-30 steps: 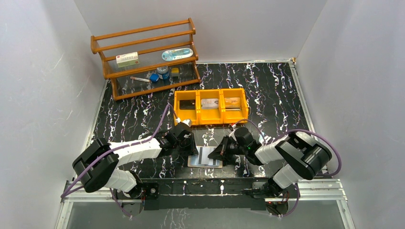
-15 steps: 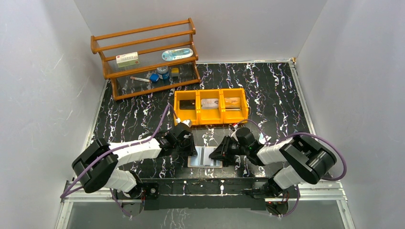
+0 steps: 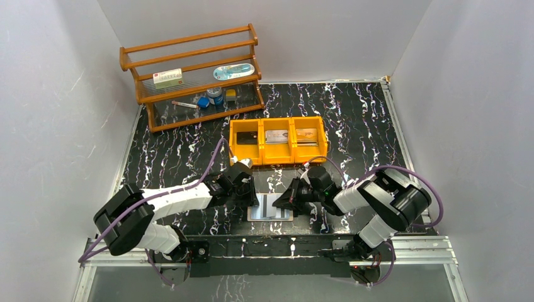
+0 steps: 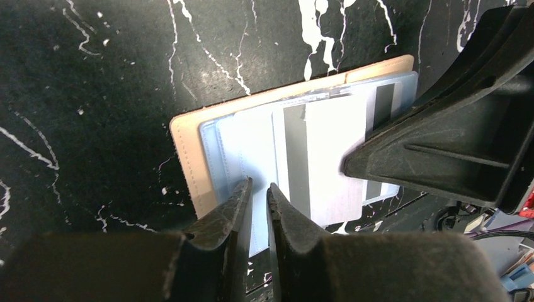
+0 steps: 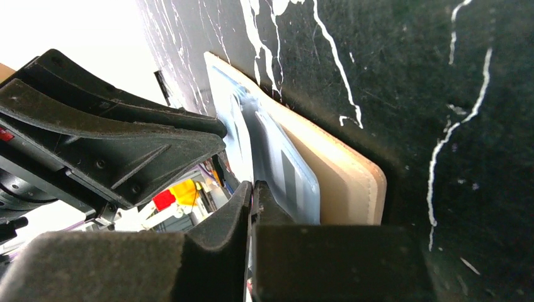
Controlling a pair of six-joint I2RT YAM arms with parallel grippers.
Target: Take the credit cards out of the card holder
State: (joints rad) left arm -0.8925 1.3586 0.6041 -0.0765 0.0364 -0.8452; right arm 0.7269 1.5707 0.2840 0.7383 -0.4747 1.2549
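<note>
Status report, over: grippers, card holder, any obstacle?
Left gripper slightly open over card holder. Right gripper shut at card holder's middle. Credit cards fanned out, not free. No obstacle seen.

No text can be read in any view. The white box (image 3: 167, 77) on the wooden rack (image 3: 208, 116) carries some print, but it is too small to read. The credit cards (image 4: 321, 157) in the card holder (image 4: 189, 157) show only plain grey stripes.
</note>
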